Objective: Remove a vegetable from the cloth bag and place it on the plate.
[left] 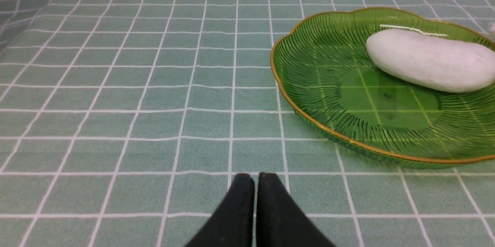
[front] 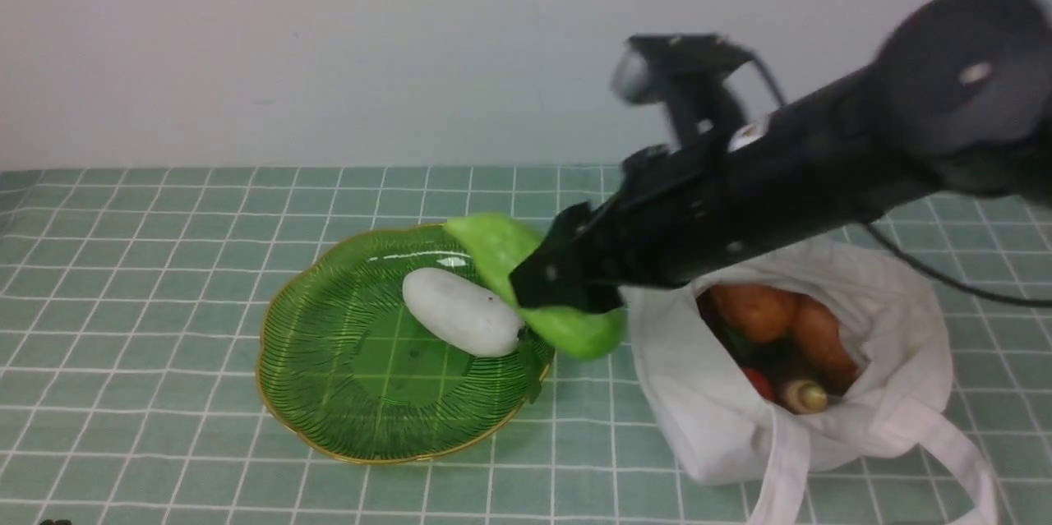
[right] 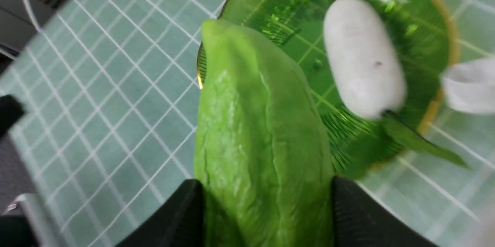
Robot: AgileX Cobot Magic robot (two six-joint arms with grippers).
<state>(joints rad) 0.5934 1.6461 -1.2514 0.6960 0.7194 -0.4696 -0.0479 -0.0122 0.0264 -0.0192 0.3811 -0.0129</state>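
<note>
Robot body: matte black throughout.
R arm [front: 822, 155]: thick round tube w/ bulky rounded joint, pale dot on it, small white marks, thin black cable [front: 962, 287] trailing; black cam mount [front: 674, 73] on top w/ greyish lens. R tool [front: 526, 287]: blocky black fingers [right: 174, 220]. L tool [left: 255, 185]: two tapered black prongs, rounded tips.

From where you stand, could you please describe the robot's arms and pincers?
The right arm is a thick black tube with a rounded joint housing and small pale marks. A black camera bracket tops it; a thin black cable trails off. The right pincer and left pincer have matte black, tapering fingers.
</note>
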